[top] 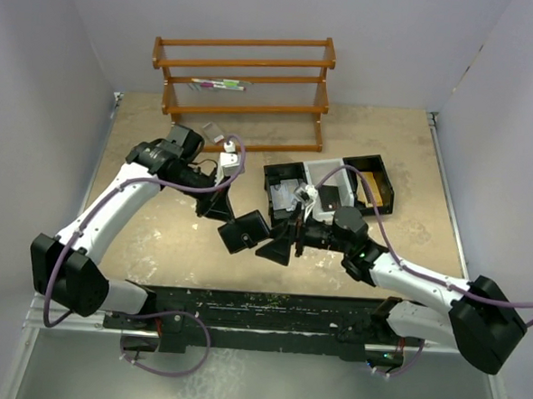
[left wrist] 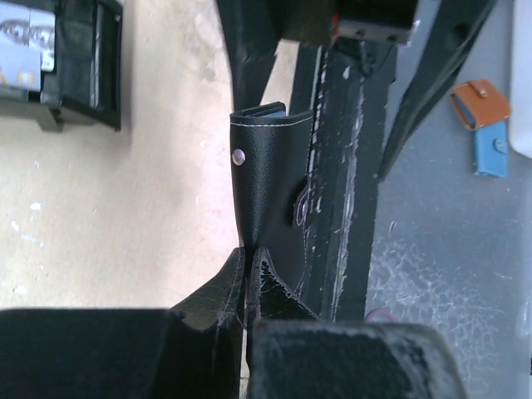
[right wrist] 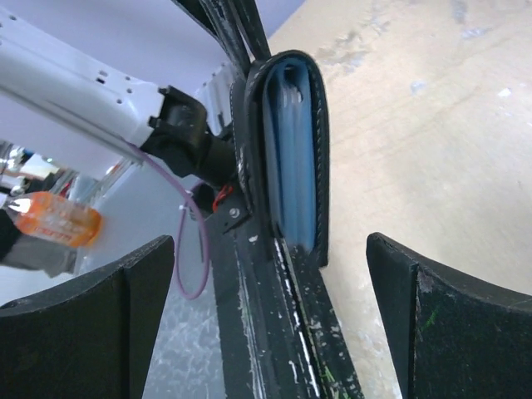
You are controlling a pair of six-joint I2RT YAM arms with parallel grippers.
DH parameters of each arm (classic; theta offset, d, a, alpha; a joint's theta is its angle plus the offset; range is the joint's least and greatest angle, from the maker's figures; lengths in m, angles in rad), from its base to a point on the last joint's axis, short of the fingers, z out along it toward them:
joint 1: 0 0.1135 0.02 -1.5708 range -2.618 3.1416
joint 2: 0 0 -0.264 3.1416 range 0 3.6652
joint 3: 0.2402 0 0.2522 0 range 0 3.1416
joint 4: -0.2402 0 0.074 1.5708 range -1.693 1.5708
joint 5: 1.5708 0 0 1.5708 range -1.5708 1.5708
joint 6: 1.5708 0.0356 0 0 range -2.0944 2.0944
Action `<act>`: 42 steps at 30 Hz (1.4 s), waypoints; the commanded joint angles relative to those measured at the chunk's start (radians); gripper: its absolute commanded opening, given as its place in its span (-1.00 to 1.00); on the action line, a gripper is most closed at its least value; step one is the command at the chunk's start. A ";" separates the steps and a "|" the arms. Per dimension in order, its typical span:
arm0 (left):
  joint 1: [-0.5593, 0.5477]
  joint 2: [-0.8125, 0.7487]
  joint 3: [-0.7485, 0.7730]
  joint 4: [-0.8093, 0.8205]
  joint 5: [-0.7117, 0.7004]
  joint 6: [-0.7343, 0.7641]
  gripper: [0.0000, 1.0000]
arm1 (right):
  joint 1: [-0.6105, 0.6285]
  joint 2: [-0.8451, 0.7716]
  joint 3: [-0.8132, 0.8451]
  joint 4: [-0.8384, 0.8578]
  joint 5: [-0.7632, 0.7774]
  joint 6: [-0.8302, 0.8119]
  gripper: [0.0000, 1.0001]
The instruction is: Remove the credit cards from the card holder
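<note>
Centre frame, the left tool [left wrist: 252,264] pinches the pebbled black card holder [left wrist: 270,183] — blue lining showing at its rounded edge — while the right tool [right wrist: 270,241] stands spread wide.

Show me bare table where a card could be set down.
Bare table right of the black tray, up to the wall. Another patch between the left arm and the card holder. Crowded: the centre, where both arms meet beside the tray.
</note>
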 commanded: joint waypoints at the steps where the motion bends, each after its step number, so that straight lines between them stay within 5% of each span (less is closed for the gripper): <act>1: -0.009 -0.050 0.059 -0.023 0.143 -0.044 -1.00 | 0.000 0.033 0.083 0.168 -0.138 0.032 1.00; 6: -0.010 -0.073 0.080 -0.022 0.174 -0.080 -1.00 | 0.000 0.064 0.138 0.242 -0.157 0.101 0.87; 9: -0.011 -0.087 0.088 -0.033 0.188 -0.093 -1.00 | 0.000 0.095 0.154 0.322 -0.178 0.162 0.33; 14: -0.010 -0.149 0.054 -0.001 0.192 -0.157 -1.00 | 0.001 0.127 0.176 0.375 -0.215 0.223 -1.00; 15: -0.010 -0.165 0.043 0.019 0.178 -0.182 -0.83 | 0.001 0.124 0.183 0.364 -0.219 0.223 -1.00; 17: -0.011 -0.193 0.030 0.022 0.166 -0.201 0.13 | 0.001 0.101 0.199 0.330 -0.232 0.213 -1.00; 19: -0.009 -0.219 0.015 0.012 0.163 -0.207 0.71 | 0.001 0.074 0.233 0.246 -0.262 0.170 -1.00; 21: -0.010 -0.240 -0.007 0.000 0.176 -0.209 0.96 | 0.004 0.053 0.280 0.129 -0.308 0.114 -1.00; 24: -0.009 -0.263 -0.035 -0.007 0.206 -0.223 1.00 | 0.013 0.056 0.361 -0.036 -0.373 0.028 -1.00; 27: -0.010 -0.267 -0.028 -0.028 0.254 -0.210 0.83 | 0.038 0.079 0.468 -0.254 -0.398 -0.105 -1.00; 31: -0.010 -0.255 -0.002 -0.068 0.296 -0.169 0.33 | 0.059 0.113 0.582 -0.409 -0.403 -0.214 -1.00; 36: -0.009 -0.265 0.004 -0.097 0.309 -0.134 -0.78 | 0.063 0.163 0.692 -0.489 -0.398 -0.264 -1.00; 38: -0.008 -0.279 0.006 -0.095 0.301 -0.139 -1.00 | 0.063 0.187 0.742 -0.530 -0.382 -0.281 -1.00; 42: -0.007 -0.292 0.014 -0.052 0.234 -0.198 -1.00 | 0.063 0.252 0.851 -0.659 -0.260 -0.328 -0.39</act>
